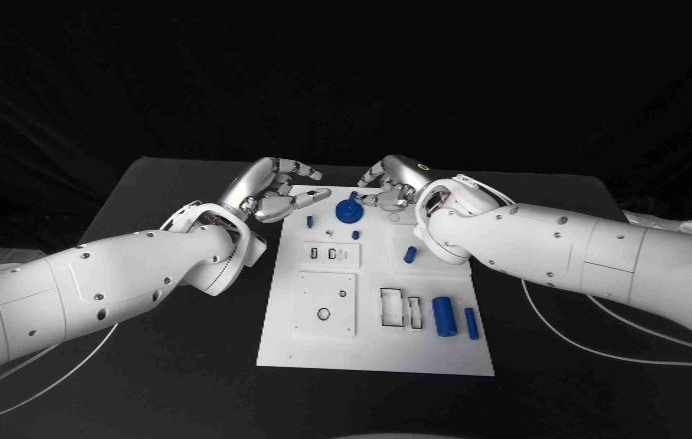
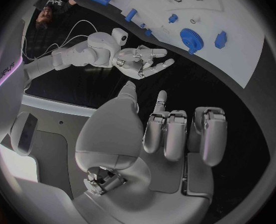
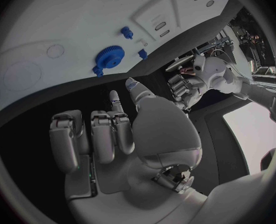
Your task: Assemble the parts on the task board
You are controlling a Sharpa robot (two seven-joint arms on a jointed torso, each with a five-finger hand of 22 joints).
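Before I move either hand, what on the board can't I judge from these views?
- Head view: white task board's far edge is covered by the right hand.
- Head view: small blue pegs too small to tell their shape.
- Left wrist view: blue toothed gear's seating is unclear.

A black table (image 1: 173, 359) sits under everything, with a dark backdrop behind it. Thin white cables (image 1: 606, 324) trail across the tabletop on both sides.
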